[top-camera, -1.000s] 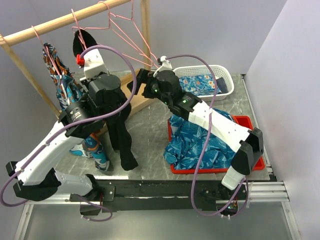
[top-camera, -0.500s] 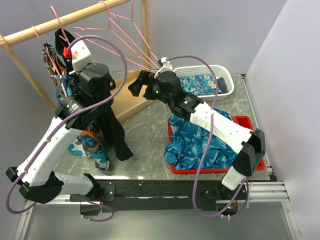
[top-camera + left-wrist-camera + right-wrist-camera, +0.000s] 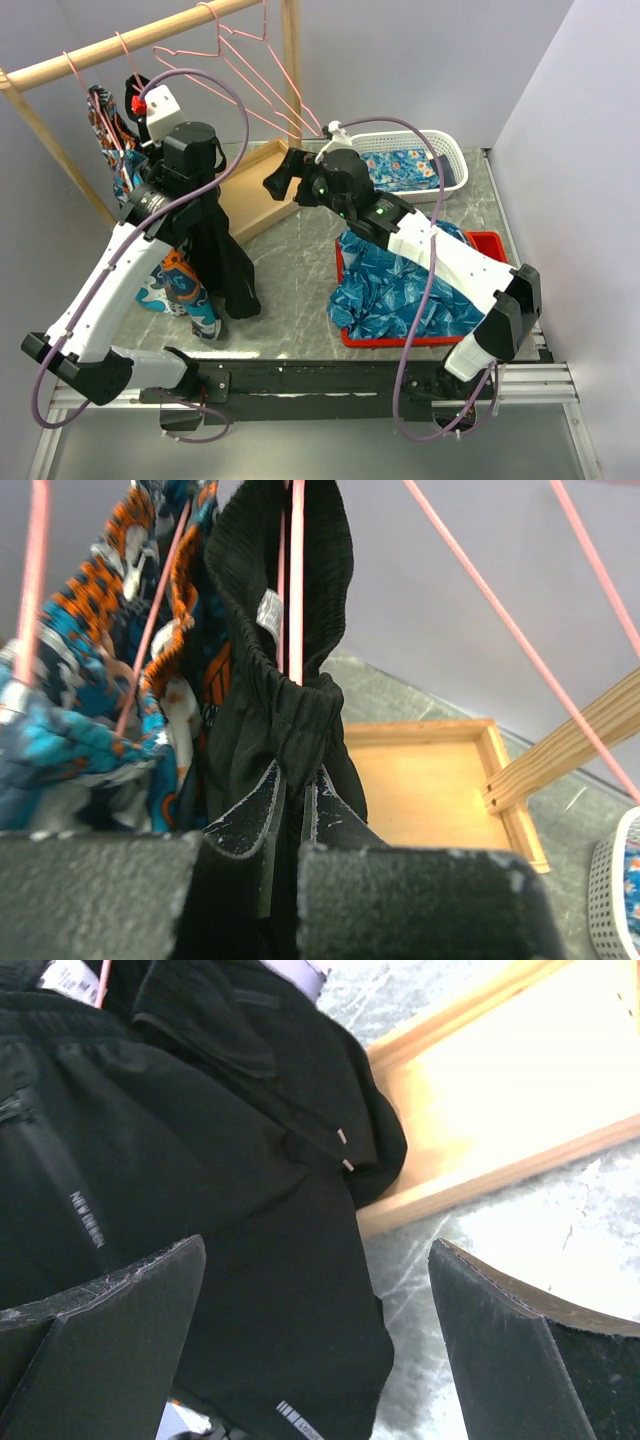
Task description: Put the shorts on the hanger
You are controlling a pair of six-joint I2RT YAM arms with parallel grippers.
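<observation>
I've got the left end effector (image 3: pixel 290 790) pinching the shorts (image 3: pixel 300 705), hanger (image 3: pixel 297 580) straight above it. My right end effector (image 3: pixel 312 1255) gapes wide alongside.

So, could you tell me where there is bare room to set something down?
The grey table is bare between the hanging black shorts and the red tray, in front of the wooden tray, whose floor is bare too. Crowded: the left under the rail, with shorts and a patterned garment; the red tray, heaped with blue cloth; the white basket.
</observation>
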